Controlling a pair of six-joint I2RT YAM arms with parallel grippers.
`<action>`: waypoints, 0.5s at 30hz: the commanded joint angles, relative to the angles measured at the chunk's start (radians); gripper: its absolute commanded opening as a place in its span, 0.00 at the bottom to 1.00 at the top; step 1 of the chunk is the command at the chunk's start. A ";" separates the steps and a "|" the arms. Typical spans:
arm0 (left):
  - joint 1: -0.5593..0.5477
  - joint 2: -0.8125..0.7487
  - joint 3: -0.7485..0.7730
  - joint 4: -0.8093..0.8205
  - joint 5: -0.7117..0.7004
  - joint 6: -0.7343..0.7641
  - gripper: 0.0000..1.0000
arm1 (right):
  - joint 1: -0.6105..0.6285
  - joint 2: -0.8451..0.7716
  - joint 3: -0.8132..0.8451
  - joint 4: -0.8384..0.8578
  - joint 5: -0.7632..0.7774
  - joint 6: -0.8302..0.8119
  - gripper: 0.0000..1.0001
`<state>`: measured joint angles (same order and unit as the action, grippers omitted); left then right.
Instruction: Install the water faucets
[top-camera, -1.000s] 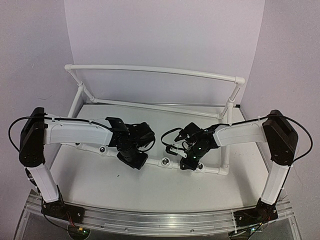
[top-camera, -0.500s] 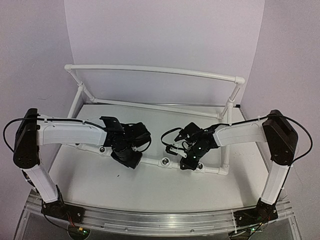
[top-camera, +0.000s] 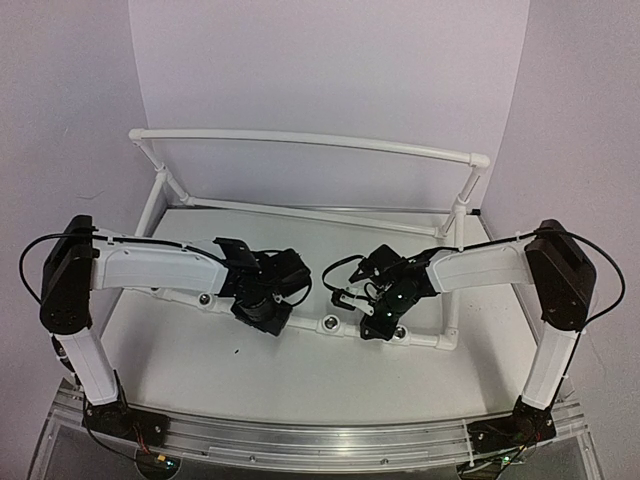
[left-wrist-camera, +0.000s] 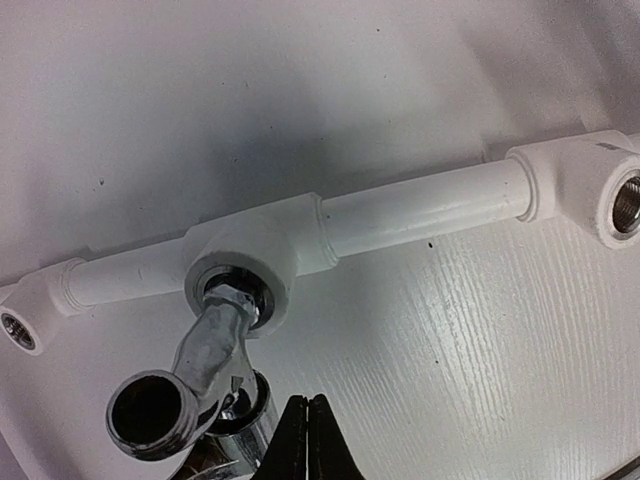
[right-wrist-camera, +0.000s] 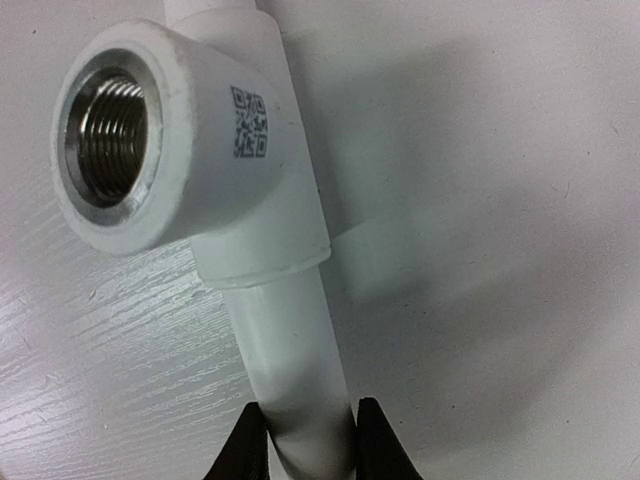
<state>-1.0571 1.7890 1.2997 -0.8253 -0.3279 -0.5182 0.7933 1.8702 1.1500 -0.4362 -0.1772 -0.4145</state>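
A chrome water faucet (left-wrist-camera: 205, 350) stands screwed into a tee socket (left-wrist-camera: 250, 262) of the white pipe frame (top-camera: 300, 140), its open spout end (left-wrist-camera: 150, 410) facing the camera. My left gripper (left-wrist-camera: 307, 405) is shut with nothing between its fingers, just right of the faucet's body. In the top view the left gripper (top-camera: 265, 312) covers the faucet on the near pipe. My right gripper (right-wrist-camera: 310, 415) is shut on the near white pipe (right-wrist-camera: 285, 340), just below an empty threaded tee socket (right-wrist-camera: 110, 125). In the top view the right gripper (top-camera: 378, 325) sits on that pipe.
Empty threaded sockets show on the near pipe in the left wrist view, one to the right (left-wrist-camera: 625, 205) and one to the left (left-wrist-camera: 18, 330). The top view shows one socket between the grippers. The frame's tall back rail spans the table; the white tabletop (top-camera: 300, 380) lies in front.
My left wrist swung left along the near pipe, then came back right and a little farther from the front edge. The right arm has not moved.
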 joint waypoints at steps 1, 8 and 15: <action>0.013 -0.026 -0.045 -0.005 -0.054 -0.038 0.03 | -0.037 0.057 -0.025 -0.048 0.086 0.091 0.07; 0.047 -0.096 -0.125 -0.009 -0.097 -0.084 0.03 | -0.037 0.064 -0.033 -0.048 0.104 0.085 0.07; 0.105 -0.156 -0.167 0.063 -0.094 -0.074 0.04 | -0.037 0.069 -0.035 -0.049 0.115 0.085 0.07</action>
<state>-0.9894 1.7043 1.1488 -0.8234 -0.3946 -0.5827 0.7933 1.8713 1.1496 -0.4362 -0.1753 -0.4149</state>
